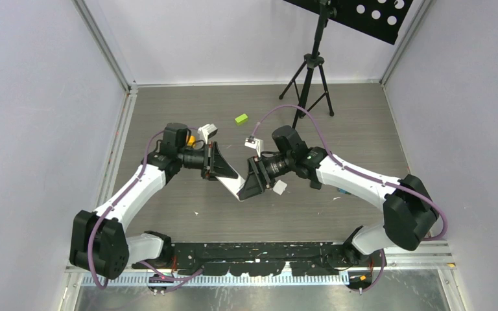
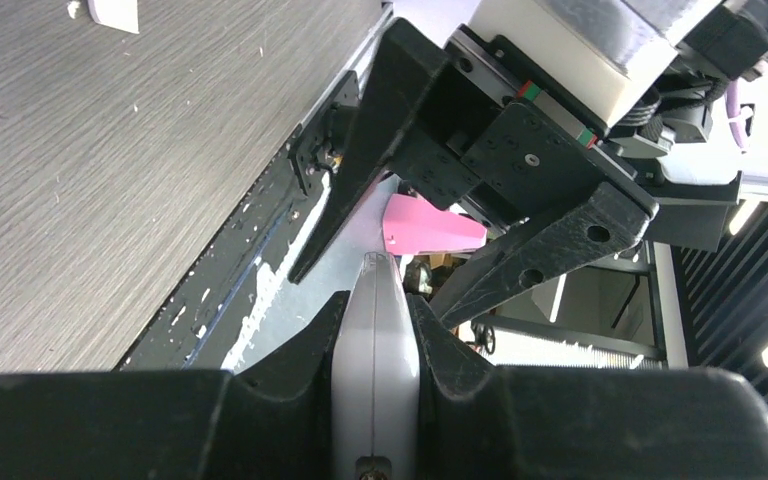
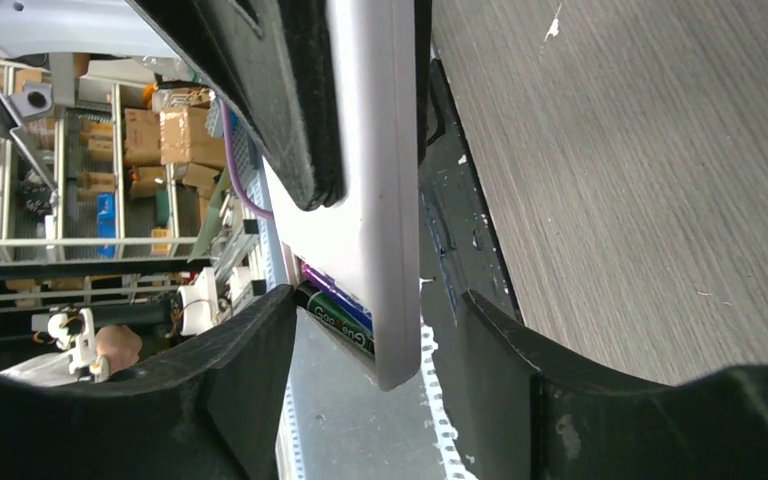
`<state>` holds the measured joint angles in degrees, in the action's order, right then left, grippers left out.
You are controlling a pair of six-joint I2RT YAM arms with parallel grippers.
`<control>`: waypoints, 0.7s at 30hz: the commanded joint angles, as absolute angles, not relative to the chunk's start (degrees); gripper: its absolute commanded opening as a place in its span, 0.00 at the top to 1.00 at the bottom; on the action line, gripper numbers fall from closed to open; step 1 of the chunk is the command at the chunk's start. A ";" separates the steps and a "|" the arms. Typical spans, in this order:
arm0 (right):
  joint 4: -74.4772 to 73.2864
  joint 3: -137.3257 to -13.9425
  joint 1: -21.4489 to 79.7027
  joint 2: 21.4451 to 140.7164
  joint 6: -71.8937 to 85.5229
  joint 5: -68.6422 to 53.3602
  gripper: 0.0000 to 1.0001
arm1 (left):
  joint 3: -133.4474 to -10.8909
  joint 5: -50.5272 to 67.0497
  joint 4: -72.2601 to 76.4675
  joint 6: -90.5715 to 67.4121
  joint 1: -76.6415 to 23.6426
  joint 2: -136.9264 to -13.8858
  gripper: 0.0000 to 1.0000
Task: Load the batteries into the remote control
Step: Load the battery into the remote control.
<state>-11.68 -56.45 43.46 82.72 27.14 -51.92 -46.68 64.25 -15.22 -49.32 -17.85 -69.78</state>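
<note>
Left fingers [image 1: 219, 163] and right fingers [image 1: 257, 180] meet above the grey wood-grain surface [image 1: 168, 110], with the remote [image 1: 234, 185] between them and pale walls [image 1: 39, 97] around.

Left wrist: the fingers clamp the remote edgewise.

Right wrist: the fingers stand apart, straddling its end. Green and purple batteries [image 3: 338, 318] lie inside, seemingly two seated; any others are hidden.

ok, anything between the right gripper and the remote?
Nothing visible. One end of the remote sits between the open jaws of the right gripper; the left gripper clamps it further along. A green battery and a purple battery lie in its compartment.
</note>
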 commanded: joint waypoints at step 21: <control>15.28 -44.95 43.59 75.35 39.99 -61.49 0.15 | -48.24 69.05 -11.89 -50.89 -18.46 -68.16 1.00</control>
